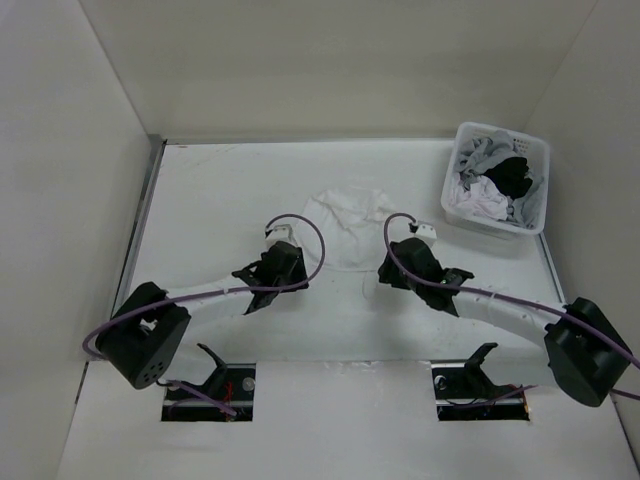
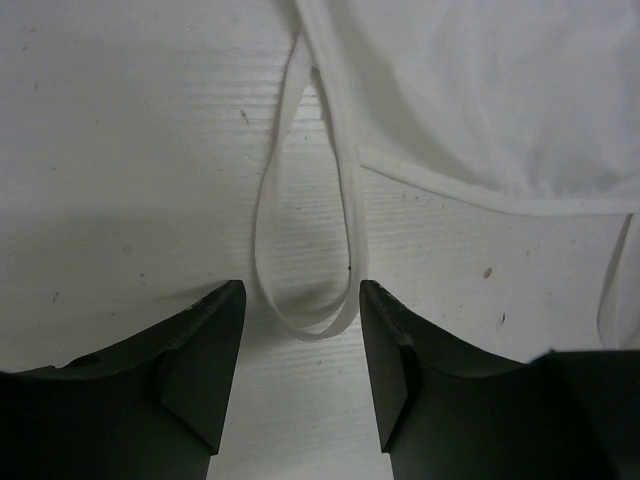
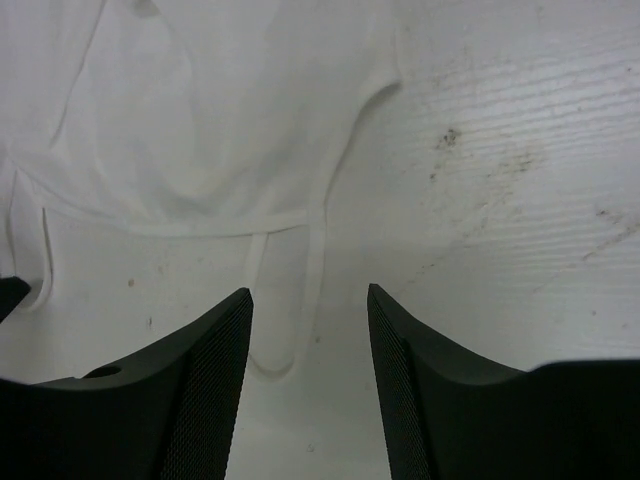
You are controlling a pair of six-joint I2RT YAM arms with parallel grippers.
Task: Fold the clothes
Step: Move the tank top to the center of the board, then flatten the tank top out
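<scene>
At frame bottom, the left tool (image 2: pixel 300 330) stood spread and empty, a strap (image 2: pixel 262 220) loop ending between its jaws. The right tool (image 3: pixel 310 330), likewise spread, sat just short of the other strap (image 3: pixel 316 280). Beyond, the top (image 1: pixel 345 225) lay flat on the desk (image 1: pixel 220 190), straps trailing toward both arms equally.

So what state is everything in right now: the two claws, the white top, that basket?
left gripper: open, empty, a strap loop lying between its jaws.
right gripper: open, empty, above the other strap loop.
white top: spread out on the table, unfolded.
basket: upright, filled.
clothes in basket: loose heap, unfolded.
</scene>
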